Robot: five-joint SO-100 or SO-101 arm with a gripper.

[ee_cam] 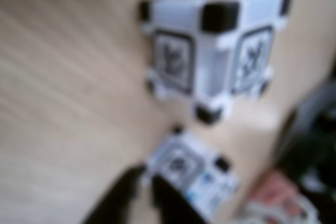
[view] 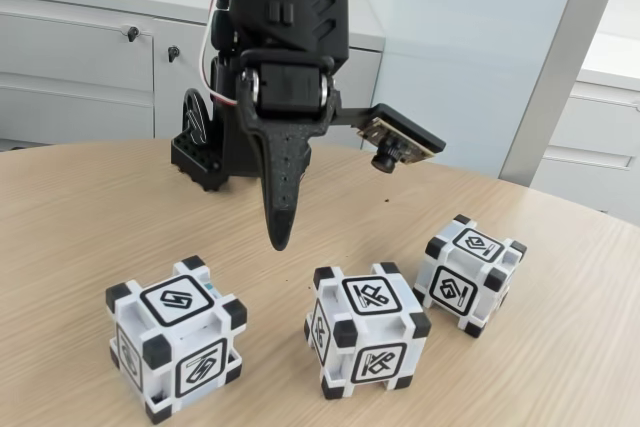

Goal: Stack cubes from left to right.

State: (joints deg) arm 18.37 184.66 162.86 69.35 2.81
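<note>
Three white cubes with black corners stand apart on the wooden table (view: 80, 207): a left cube (view: 178, 337), a middle cube (view: 365, 329) and a right cube (view: 470, 272), none stacked. My black gripper (view: 280, 239) points down, shut and holding nothing. It hangs a little above the table, behind the gap between the left and middle cubes. The blurred wrist view shows one cube (ee_cam: 212, 56) near the top. A second cube (ee_cam: 191, 174) lies lower, right beside my dark fingertips (ee_cam: 147, 176).
The arm's base (view: 205, 147) stands at the back of the table, and its wrist camera (view: 395, 142) sticks out to the right. White cabinets (view: 80, 57) line the wall behind. A dark shape (ee_cam: 310, 140) and a pinkish blur (ee_cam: 273, 192) sit at the wrist view's right edge.
</note>
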